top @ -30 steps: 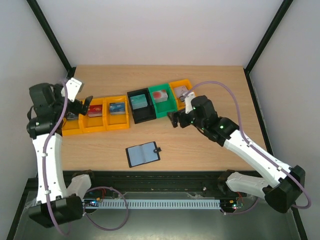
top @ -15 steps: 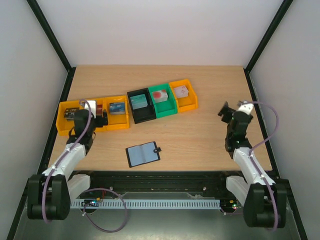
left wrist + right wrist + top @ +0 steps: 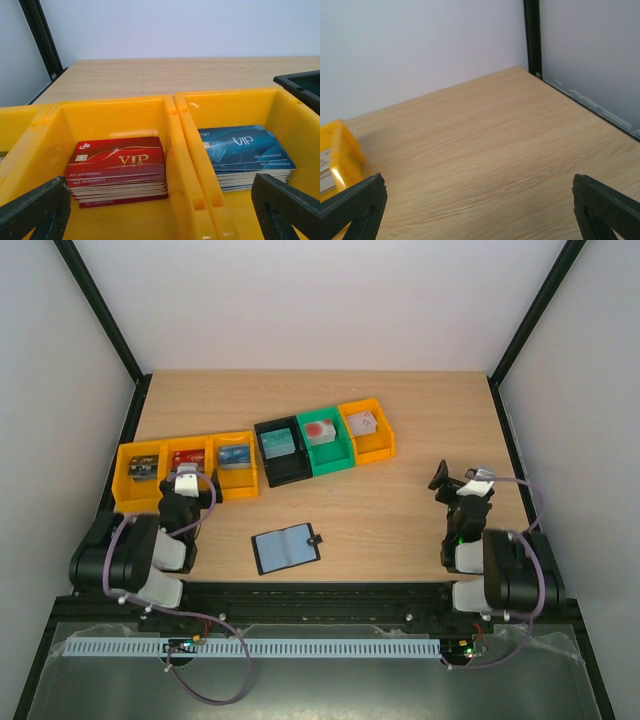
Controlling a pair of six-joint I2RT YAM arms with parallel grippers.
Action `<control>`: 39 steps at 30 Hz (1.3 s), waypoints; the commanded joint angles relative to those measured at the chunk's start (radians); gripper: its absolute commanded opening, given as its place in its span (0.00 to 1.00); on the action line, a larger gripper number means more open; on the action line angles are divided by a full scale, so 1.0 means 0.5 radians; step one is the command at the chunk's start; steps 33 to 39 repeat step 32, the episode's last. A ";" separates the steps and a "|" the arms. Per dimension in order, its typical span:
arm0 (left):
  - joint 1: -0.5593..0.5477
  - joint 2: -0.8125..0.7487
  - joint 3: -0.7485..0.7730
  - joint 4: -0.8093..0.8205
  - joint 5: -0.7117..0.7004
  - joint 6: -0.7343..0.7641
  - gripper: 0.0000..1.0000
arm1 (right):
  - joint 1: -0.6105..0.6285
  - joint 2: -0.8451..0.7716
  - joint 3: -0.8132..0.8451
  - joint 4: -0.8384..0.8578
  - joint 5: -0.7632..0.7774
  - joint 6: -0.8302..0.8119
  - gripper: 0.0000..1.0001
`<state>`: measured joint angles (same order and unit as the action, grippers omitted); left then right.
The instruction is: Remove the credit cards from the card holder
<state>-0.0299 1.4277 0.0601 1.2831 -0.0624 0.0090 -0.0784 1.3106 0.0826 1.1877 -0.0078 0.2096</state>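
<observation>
Top external view: the card holder (image 3: pixel 287 548) lies opened flat on the bench (image 3: pixel 400 520), near the front edge and roughly midway between the two arms, its blue-grey inner side facing up and its small snap tab sticking out on the right; whether any card sits in its pockets is too small to tell. Behind it a row of bins crosses the bench: three yellow bins (image 3: pixel 160 452) on the left, then a black bin (image 3: pixel 272 476), a green bin (image 3: pixel 338 460) and one more yellow bin (image 3: pixel 381 445) on the right. The left gripper (image 3: pixel 188 480) sits low at the front of the left yellow bins, well apart from the card holder. The left wrist view shows its two dark fingers (image 3: pixel 32 210) spread wide at the lower corners with nothing between them, so it is released. Just ahead of it, a stack of red credit cards (image 3: pixel 119 170) marked VIP lies in one yellow bin and a stack of blue credit cards (image 3: pixel 247 155) lies in the bin beside it on the right. The right gripper (image 3: pixel 455 483) is at the right side of the bench, also well apart from the card holder. Its fingers (image 3: pixel 352 207) are likewise spread wide, released over bare wood and grasping nothing.
</observation>
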 commanded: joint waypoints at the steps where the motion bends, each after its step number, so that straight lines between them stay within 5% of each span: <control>1: -0.008 0.253 0.005 0.787 -0.001 -0.007 0.99 | -0.006 0.462 -0.159 1.093 -0.151 0.004 0.98; 3: 0.006 0.147 0.043 0.523 0.067 0.001 0.99 | -0.011 0.575 -0.133 1.161 -0.180 0.014 0.99; 5: 0.011 0.207 0.082 0.558 0.049 -0.004 1.00 | -0.012 0.379 0.003 0.595 -0.223 -0.039 0.99; 10: 0.018 0.204 0.214 0.298 -0.022 -0.052 0.99 | -0.009 0.419 0.200 0.306 -0.398 -0.119 0.99; 39: 0.020 0.220 0.360 0.010 -0.198 -0.131 0.99 | -0.009 0.451 0.185 0.400 -0.409 -0.111 0.99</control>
